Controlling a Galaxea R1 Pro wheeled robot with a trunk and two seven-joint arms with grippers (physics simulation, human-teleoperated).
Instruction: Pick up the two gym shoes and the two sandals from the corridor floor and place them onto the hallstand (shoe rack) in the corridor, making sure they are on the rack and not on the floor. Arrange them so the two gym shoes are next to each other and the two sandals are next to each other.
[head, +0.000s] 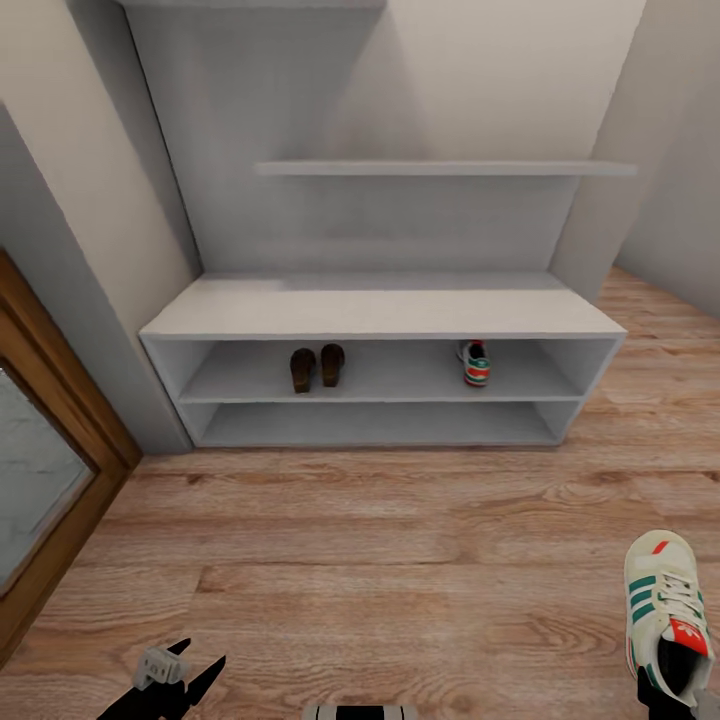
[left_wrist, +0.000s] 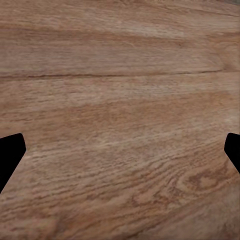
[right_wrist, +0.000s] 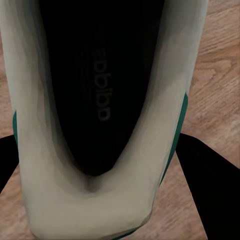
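facing: the hallstand (head: 380, 310), a light grey unit against the wall with a wide bench top, two long shelf slots under it and two stepped shelves on its back panel
upper slot, left part: the two sandals (head: 317, 367), brown, side by side and just about touching, toes toward the back
upper slot, right part: one gym shoe (head: 475, 363), off-white with green stripes and a red-orange patch, well apart from the sandals
lower slot: nothing on it that can be made out
second gym shoe (head: 665, 610): at the lower right of the head view, above the corridor floor (head: 380, 560), toe pointing toward the hallstand, held at its heel end
right gripper (right_wrist: 102, 195): in its wrist view the dark fingers (right_wrist: 210, 185) sit on either side of the shoe's heel (right_wrist: 95, 200), wide apart with its width between them; the dark insole with faint lettering runs away from the camera
left gripper (head: 180, 685): low at the left of the head view, black fingers spread wide with nothing between them; its wrist view looks straight at wood-grain planks, a fingertip (left_wrist: 10, 155) at each edge
door (head: 40, 480): brown wooden frame with a glass pane at the left of the hallstand
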